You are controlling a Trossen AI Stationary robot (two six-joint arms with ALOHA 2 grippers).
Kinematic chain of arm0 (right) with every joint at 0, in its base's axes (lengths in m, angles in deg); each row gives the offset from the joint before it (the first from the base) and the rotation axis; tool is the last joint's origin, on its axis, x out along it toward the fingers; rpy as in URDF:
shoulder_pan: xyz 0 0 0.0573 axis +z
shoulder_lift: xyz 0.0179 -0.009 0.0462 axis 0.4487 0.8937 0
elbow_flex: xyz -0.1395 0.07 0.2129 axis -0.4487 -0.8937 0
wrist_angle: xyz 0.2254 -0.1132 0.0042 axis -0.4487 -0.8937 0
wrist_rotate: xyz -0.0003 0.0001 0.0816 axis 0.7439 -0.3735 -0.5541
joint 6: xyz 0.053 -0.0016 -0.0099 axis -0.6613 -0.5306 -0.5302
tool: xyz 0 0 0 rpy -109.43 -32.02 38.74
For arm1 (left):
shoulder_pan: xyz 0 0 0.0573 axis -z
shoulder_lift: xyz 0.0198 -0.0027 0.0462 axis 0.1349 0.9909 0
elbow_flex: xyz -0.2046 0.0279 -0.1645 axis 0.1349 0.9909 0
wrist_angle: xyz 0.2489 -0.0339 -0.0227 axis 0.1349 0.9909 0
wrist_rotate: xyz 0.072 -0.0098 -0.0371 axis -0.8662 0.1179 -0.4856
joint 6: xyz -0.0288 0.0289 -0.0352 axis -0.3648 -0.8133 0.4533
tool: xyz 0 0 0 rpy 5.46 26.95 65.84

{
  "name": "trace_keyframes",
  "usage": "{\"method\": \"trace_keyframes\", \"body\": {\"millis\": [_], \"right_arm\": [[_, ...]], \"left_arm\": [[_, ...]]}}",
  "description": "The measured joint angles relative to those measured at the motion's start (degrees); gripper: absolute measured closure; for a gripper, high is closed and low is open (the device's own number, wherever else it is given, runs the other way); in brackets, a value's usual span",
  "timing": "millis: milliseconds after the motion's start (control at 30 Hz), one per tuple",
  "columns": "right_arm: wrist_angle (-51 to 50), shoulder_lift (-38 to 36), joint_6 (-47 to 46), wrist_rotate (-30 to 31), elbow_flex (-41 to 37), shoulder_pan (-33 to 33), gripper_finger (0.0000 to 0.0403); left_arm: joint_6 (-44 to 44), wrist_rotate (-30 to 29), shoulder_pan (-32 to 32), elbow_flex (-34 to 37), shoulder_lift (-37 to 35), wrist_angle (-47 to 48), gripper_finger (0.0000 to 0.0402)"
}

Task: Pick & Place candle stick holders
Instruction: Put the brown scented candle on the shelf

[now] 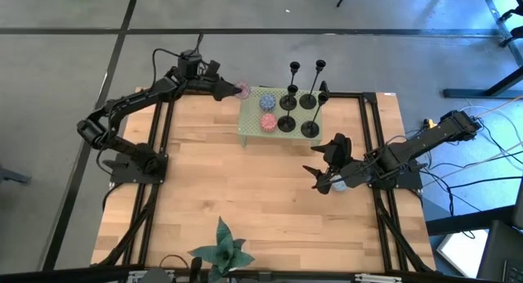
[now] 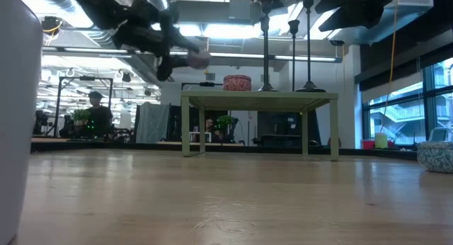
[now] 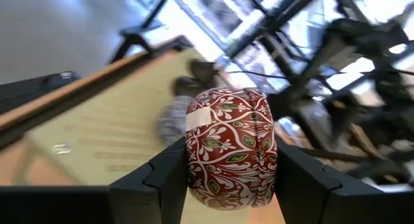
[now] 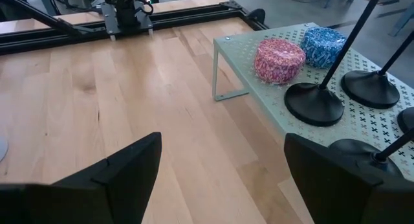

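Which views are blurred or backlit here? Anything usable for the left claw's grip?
Left wrist view: the patterned red tin between the left claw's fingers is sharp, while the shelf and room behind are smeared. Low view: bright ceiling lights backlight the scene, so the candle stick holders on the green shelf show as silhouettes. High view and right wrist view: evenly lit, with the right claw open.

- High view: overhead, facing straight down on the green stand (image 1: 280, 113) and table (image 1: 245, 193).
- Low view: at tabletop level, facing level toward the stand (image 2: 259, 98).
- Left wrist view: close above the stand (image 3: 97, 136).
- Right wrist view: near, beside the stand (image 4: 362, 114), which all four views share.
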Motion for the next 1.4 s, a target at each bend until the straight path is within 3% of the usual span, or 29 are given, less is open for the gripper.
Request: {"method": "trace_keyframes", "body": {"millis": [200,367,833,1000,1400], "right_arm": [[0.0,0.0,0.0,0.0,0.0,0.0,0.0075],[0.1,0.0,-0.1,0.0,0.0,0.0,0.0075],[0.9,0.0,1.2,0.0,0.0,0.0,0.0075],[0.9,0.0,1.2,0.0,0.0,0.0,0.0075],[1.3,0.0,1.3,0.0,0.0,0.0,0.0075]], "left_arm": [[-0.1,0.3,1.8,0.0,-2.6,4.4,0.0215],[0.1,-9.6,3.8,0.0,-0.1,8.1,0.0215],[6.3,-9.4,4.1,0.0,3.7,5.4,0.0215],[5.4,-13.5,5.4,0.0,3.7,7.8,0.0215],[5.8,-15.3,7.2,0.0,4.3,7.7,0.0215]]}}
